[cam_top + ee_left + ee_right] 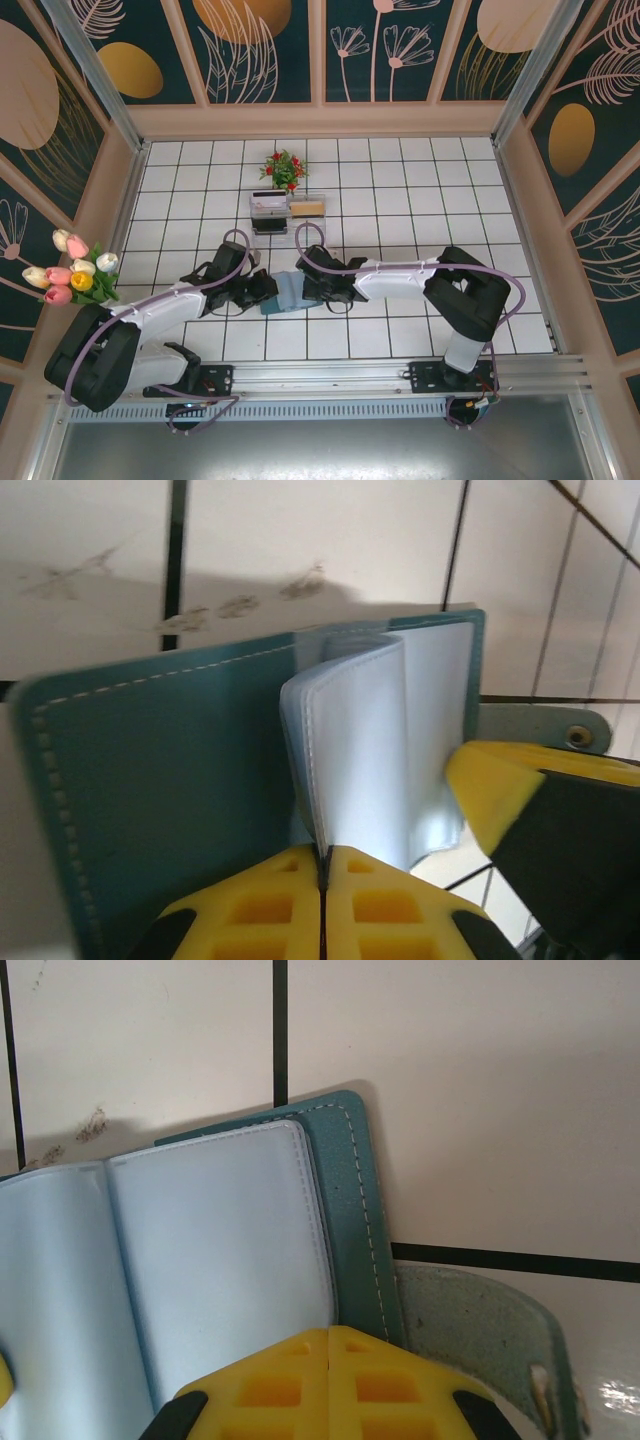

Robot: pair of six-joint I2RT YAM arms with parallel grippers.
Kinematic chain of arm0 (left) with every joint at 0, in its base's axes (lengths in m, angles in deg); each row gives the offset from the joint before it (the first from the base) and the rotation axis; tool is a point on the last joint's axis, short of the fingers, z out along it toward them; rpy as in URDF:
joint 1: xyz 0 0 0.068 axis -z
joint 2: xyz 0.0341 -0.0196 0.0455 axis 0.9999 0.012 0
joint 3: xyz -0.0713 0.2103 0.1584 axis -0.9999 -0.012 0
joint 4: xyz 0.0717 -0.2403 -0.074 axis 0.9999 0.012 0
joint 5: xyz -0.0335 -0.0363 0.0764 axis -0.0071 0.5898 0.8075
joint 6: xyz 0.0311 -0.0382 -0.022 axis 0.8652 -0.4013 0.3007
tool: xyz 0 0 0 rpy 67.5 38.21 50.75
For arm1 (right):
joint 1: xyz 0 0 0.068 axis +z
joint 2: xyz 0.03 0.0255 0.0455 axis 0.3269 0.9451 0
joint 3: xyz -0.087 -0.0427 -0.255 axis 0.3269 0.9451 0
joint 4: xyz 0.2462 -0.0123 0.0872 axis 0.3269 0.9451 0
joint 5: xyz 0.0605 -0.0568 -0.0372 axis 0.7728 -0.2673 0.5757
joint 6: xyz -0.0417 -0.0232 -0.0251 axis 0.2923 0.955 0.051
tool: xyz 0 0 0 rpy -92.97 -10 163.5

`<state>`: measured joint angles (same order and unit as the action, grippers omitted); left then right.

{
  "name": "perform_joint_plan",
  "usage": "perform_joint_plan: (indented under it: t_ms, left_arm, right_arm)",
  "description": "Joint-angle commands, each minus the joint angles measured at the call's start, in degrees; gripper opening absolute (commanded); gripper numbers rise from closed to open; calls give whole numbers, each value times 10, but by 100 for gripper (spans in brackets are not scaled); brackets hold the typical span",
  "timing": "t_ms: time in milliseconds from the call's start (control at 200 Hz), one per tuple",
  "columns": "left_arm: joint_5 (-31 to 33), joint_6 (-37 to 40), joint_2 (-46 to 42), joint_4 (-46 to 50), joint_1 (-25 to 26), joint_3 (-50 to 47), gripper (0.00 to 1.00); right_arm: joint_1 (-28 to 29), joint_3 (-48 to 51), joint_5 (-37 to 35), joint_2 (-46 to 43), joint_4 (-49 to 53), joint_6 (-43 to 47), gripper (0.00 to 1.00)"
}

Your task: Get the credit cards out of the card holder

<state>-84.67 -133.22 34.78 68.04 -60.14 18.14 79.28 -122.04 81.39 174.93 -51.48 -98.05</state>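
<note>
The left pincer [262, 290] reaches in from the left to the middle of the white tiled table [420, 180]. In the left wrist view its two yellow fingers are pressed together. A pale page [350, 750] of the card holder [150, 770] goes right down into the crack between them. So it is pinching that page and holding it up on its edge.

The card holder lies open on the tiles between the two pincers, touching both. Its long side runs from one pincer to the other, and its fold points away from the arms. Neither arm is nearer.

On the right, the right pincer [318, 288] is pressed together too, at the holder's right edge. I cannot tell if it nips that edge or just pushes down on it.

I think the next move is to pull a card out of a page, so the page held up by the left pincer matters most.

The left wrist view shows that standing page. The right wrist view shows flat pages, the stitched teal edge and the snap tab [480, 1330]. I cannot see the credit cards in any page.
</note>
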Motion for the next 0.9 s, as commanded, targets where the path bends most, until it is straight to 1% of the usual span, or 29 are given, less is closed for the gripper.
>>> perform_joint_plan:
  t_ms: [0,150,330,460,586,716,771,811,896]
  left_arm:
    - [-34,-8,4,-41,3,-2,7]
    - [-33,1,28,-42,3,3,4]
    - [-1,12,71,-17,3,7,2]
    - [7,13,61,-10,3,18,6]
    - [21,24,41,6,3,44,9]
    - [23,38,54,11,3,73,12]
    - [28,44,62,23,3,86,15]
    - [45,52,64,44,3,98,21]
    - [102,78,61,103,3,133,35]
  right_arm:
    - [1,14,28,23,-6,5,5]
    - [1,18,32,18,-11,4,5]
    - [0,22,35,3,-12,1,6]
    - [1,22,30,-32,-18,8,9]
    - [-2,19,7,-78,-16,10,12]
    - [-8,18,-20,-119,1,5,21]
    - [-13,19,-30,-135,11,5,27]
    - [-18,20,-34,-147,16,6,31]
    - [-32,25,-43,-173,18,13,36]
